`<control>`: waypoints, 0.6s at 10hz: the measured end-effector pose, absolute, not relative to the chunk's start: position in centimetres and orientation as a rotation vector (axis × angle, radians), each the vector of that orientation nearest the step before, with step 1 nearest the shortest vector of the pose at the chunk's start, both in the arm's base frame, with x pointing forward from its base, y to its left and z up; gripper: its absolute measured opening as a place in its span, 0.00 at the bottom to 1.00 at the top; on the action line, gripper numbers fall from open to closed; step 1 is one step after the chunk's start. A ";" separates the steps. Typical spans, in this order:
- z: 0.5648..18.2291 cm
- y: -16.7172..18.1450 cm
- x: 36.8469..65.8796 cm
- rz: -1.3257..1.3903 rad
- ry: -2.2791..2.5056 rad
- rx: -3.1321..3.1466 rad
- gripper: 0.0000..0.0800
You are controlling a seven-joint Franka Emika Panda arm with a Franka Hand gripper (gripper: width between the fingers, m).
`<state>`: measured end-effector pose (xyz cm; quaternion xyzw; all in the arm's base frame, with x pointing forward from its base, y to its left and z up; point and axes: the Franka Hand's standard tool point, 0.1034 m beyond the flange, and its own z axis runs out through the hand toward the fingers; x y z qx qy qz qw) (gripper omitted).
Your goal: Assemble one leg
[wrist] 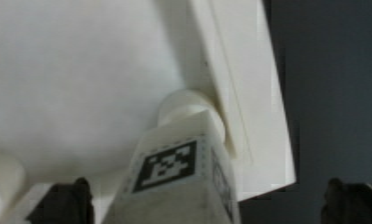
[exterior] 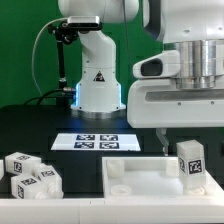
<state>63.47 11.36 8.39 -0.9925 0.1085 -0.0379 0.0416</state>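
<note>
Leg (exterior: 191,163) — small white plastic block w/ square black-and-white tags — stands on the flat, raised-rim white panel (exterior: 135,180) at the exterior view's right, below the gripper (wrist: 208,200). Only the wrist view shows the dark fingertips (wrist: 76,198) spread wide, clear of the block either side, gripping nothing; ext. view alone shows more blocks (exterior: 30,175) close together at its left.

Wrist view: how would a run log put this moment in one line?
hand: open | leg: at panel corner socket, between fingers

leg (exterior: 190,162) at panel (exterior: 140,178) corner, marker board (exterior: 97,141) behind
</note>
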 end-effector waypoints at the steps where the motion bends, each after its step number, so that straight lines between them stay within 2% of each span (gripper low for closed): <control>1: 8.4 11.3 63.5 -0.115 0.368 -3.032 0.81; 2: 8.4 11.3 63.5 -0.115 0.367 -3.032 0.66; 3: 8.4 11.3 63.5 -0.114 0.368 -3.032 0.47; 4: 8.4 11.3 63.4 -0.106 0.492 -3.010 0.47; 5: 8.4 11.2 63.4 -0.100 0.611 -2.985 0.36; 6: 8.4 11.2 63.4 -0.096 0.691 -2.966 0.36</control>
